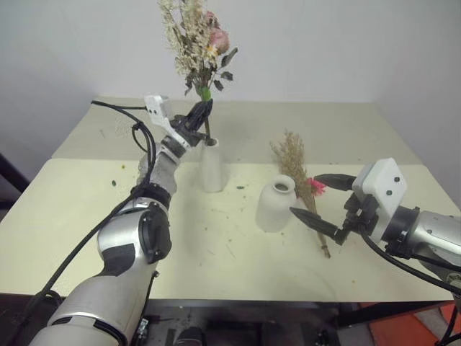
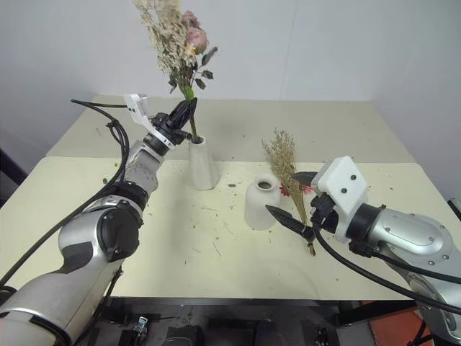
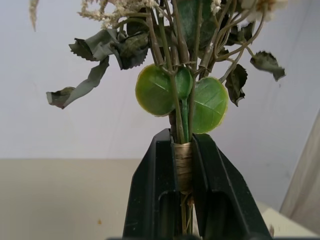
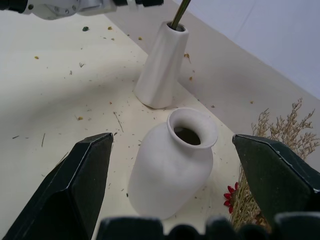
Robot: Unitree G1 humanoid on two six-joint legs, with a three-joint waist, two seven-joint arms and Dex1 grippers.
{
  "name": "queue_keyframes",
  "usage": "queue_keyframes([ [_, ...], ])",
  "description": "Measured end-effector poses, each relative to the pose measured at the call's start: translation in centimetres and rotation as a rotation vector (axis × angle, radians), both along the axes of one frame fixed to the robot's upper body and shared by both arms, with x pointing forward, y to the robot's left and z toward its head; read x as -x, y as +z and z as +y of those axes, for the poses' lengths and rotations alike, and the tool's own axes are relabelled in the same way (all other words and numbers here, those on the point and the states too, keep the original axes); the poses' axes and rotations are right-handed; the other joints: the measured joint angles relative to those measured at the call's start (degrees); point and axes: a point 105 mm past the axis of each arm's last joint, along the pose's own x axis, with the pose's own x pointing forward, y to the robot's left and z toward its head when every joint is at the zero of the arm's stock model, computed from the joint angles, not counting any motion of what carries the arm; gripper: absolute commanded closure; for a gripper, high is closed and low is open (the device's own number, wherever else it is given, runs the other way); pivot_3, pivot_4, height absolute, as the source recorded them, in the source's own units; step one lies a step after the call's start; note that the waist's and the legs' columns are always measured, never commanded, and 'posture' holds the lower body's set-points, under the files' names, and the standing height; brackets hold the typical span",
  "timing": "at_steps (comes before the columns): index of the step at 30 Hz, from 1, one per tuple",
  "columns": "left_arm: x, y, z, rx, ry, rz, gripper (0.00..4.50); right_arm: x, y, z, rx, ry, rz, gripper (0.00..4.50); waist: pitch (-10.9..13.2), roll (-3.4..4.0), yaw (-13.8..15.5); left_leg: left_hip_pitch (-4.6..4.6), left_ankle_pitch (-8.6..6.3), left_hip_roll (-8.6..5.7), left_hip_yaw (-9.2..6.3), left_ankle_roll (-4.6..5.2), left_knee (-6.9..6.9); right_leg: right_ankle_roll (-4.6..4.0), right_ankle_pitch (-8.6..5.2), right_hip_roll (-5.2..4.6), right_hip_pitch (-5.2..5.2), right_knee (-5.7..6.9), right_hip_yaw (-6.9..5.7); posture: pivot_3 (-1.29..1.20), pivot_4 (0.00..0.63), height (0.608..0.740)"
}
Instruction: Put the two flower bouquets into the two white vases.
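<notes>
Right hand [image 1: 325,202]: nearest of all, hovering high over the right of the tabletop, its two black fingers spread wide apart and gripping nothing; one finger shows just beside the squat vase, the other above the dry sprigs.
Squat vase [image 1: 276,205]: round-bodied, white, upright near the middle of the tabletop, mouth open with nothing in it.
Dry bouquet [image 1: 300,176]: tan-brown sprigs with one pink-red daisy [image 1: 315,185], lying on the tabletop just right of the squat vase, stem end pointing near, tips beyond the vase, clear of its neck.
Tall vase [image 1: 211,166]: slim white cone, upright, farther back and left of the squat vase.
Left hand [image 1: 202,115]: raised just above the tall vase, fingers clamped together on the taped stem of the leafy bouquet.
Leafy bouquet [image 1: 198,36]: cream-white and pink blooms with green leaves, held upright; its thin stem reaches down into the tall vase's mouth.
Tabletop [image 1: 86,209]: pale cream, strewn with small plant crumbs.
</notes>
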Motion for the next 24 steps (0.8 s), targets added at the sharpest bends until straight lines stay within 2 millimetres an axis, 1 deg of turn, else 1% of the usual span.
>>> queue_keyframes([
  [3,0.1,-0.8,0.0,-0.021,-0.004,0.003,4.37,-0.1,0.0,-0.1,-0.002,0.000,0.004,0.00,0.0,0.00,0.0,-0.02,0.00,0.00,0.00,0.00,0.00,-0.04,0.03,0.00,-0.01,0.00,0.00,0.00,0.150,0.740],
  [10,0.4,-0.8,-0.3,-0.055,-0.013,-0.024,4.37,-0.4,0.6,0.0,-0.007,0.004,-0.013,0.00,0.0,0.00,0.0,-0.01,0.00,-0.01,0.00,0.00,0.00,-0.04,0.03,0.00,0.00,0.00,0.00,0.00,0.150,0.740],
  [14,0.4,-1.1,-0.3,-0.061,-0.012,-0.028,4.37,-0.7,1.3,0.0,-0.030,0.003,-0.024,0.00,0.0,0.00,0.0,0.01,0.00,0.01,0.00,0.00,0.00,-0.05,0.03,0.01,0.00,0.03,0.00,0.00,0.150,0.740],
  [19,0.6,-1.3,-0.3,-0.064,-0.023,-0.030,4.37,-0.7,1.2,0.1,-0.038,0.004,-0.014,0.00,0.0,0.00,0.0,-0.02,0.00,0.00,0.00,0.00,0.00,-0.05,0.03,0.00,-0.01,0.00,0.00,0.00,0.150,0.740],
  [21,0.6,-1.4,-0.2,-0.065,-0.029,-0.031,3.63,-0.8,1.2,0.1,-0.039,0.001,-0.013,0.00,0.0,0.00,0.0,-0.01,0.00,0.00,0.00,0.00,0.00,-0.05,0.03,0.00,-0.01,0.02,0.00,0.00,0.150,0.740],
  [23,0.7,-1.4,-0.3,-0.068,-0.041,-0.035,3.14,-0.8,1.1,0.1,-0.039,0.000,-0.010,0.00,0.0,0.00,0.0,0.00,0.00,0.00,0.00,0.00,0.00,-0.05,0.03,0.00,-0.01,0.03,0.00,0.00,0.150,0.740],
  [24,0.8,-1.4,-0.3,-0.069,-0.048,-0.037,2.77,-0.8,1.0,0.2,-0.038,0.001,-0.007,0.00,0.0,0.00,0.0,0.00,0.00,0.00,0.00,0.00,0.00,-0.05,0.03,0.00,-0.01,0.03,0.00,0.00,0.150,0.740],
])
